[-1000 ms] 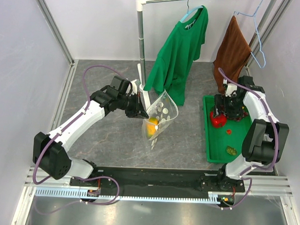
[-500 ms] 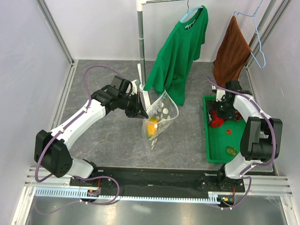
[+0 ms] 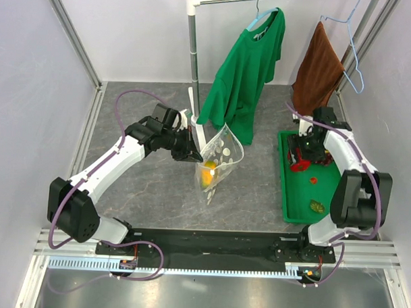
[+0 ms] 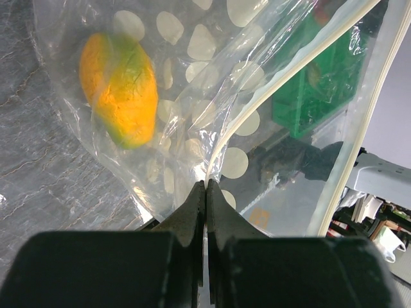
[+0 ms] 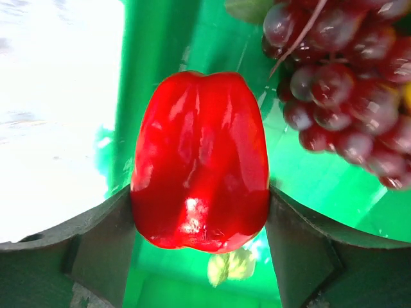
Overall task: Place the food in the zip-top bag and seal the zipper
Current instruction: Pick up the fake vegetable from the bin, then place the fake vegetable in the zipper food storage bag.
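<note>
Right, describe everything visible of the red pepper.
The red pepper is a glossy, smooth toy that looks like plastic, lobed with a shallow crease down its middle. It sits over the green tray, toward its far end, the grape bunch beside it but apart. The right gripper brackets it, a finger against each flank. Whether it rests on the tray cannot be told.

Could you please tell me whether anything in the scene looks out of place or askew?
Nothing looks spilled or damaged. The only askew thing is the dotted bag, which hangs tilted from one edge pinched in the left hand, with the mango inside it.
</note>
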`<state>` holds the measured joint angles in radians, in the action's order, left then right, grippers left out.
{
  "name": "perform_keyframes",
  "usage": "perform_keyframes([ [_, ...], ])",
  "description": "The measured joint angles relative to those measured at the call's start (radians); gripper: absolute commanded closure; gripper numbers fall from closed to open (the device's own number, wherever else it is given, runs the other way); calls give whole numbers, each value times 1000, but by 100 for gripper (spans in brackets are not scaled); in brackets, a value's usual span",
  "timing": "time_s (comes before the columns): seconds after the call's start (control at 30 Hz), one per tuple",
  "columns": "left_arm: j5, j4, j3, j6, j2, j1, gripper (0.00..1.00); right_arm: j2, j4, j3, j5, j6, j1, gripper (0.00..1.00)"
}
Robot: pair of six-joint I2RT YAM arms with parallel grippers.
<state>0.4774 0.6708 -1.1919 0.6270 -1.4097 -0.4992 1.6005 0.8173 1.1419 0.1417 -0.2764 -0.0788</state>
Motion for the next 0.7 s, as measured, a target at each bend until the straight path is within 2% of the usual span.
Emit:
perform_keyframes([
  [0.13, 0, 0, 1, 0, 0, 1, 98, -84, 106, 109, 82, 8, -5, 49],
  [0.37, 3, 0, 3, 0, 0, 1, 98, -198, 177, 341, 433, 69, 32, 49],
  [0.53, 7, 0, 3, 0, 0, 1, 98, -208, 77, 412, 586, 200, 225, 46],
  [0.7, 22, 0, 3, 0, 0, 0, 98, -204, -34, 417, 616, 294, 393, 42],
])
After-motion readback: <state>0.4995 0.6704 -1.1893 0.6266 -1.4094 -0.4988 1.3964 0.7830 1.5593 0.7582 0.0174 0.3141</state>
